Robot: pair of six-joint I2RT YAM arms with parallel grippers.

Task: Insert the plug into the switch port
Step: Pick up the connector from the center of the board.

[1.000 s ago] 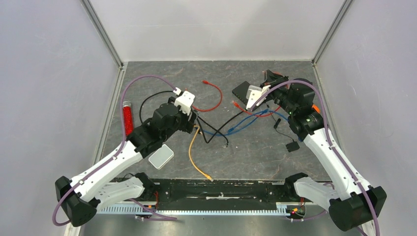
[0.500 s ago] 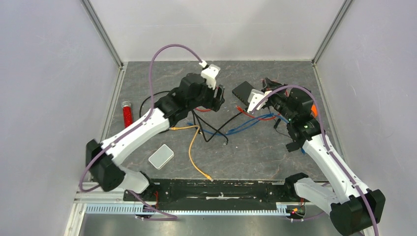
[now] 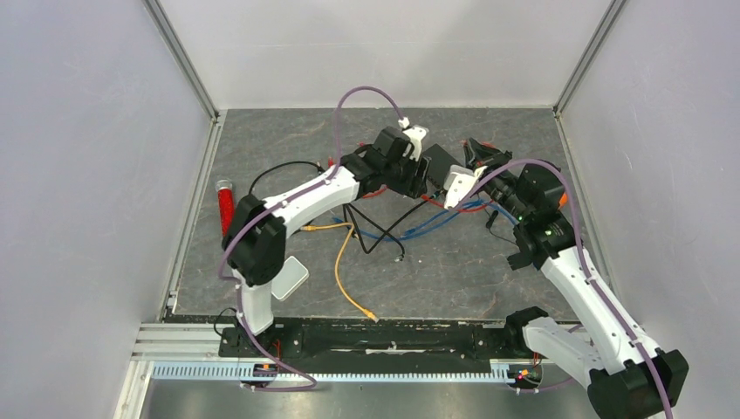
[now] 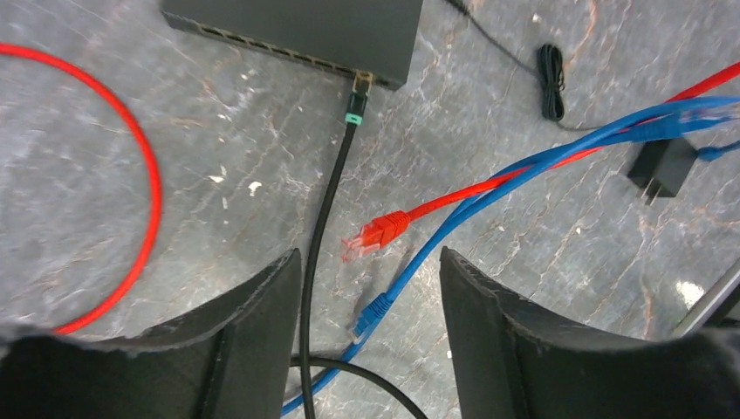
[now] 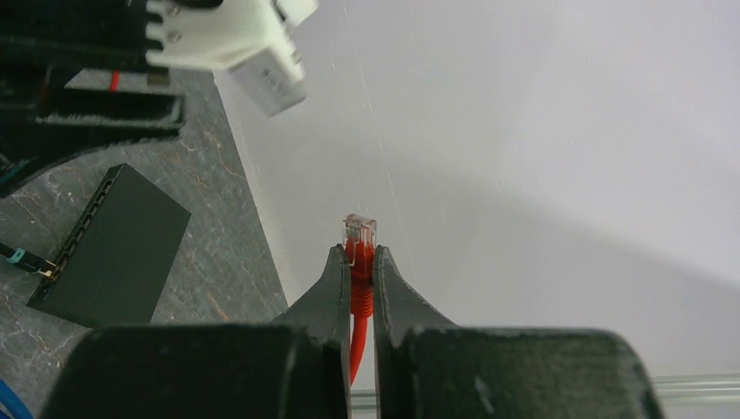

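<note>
Grey table [image 3: 262,157], one black switch [image 4: 297,26], left fingers [image 4: 262,323] spread, right fingers [image 5: 334,288] pinching red plug [image 5: 359,240]

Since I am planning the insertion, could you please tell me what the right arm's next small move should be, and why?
Probably turn the right gripper toward the network switch: its clamped red Ethernet plug points at the wall, away from the port row.

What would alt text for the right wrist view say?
The right gripper is shut on a red plug, its clear tip poking out in front of a white wall. The black switch lies lower left on the table with a black cable plugged in; the left arm shows top left.
</note>
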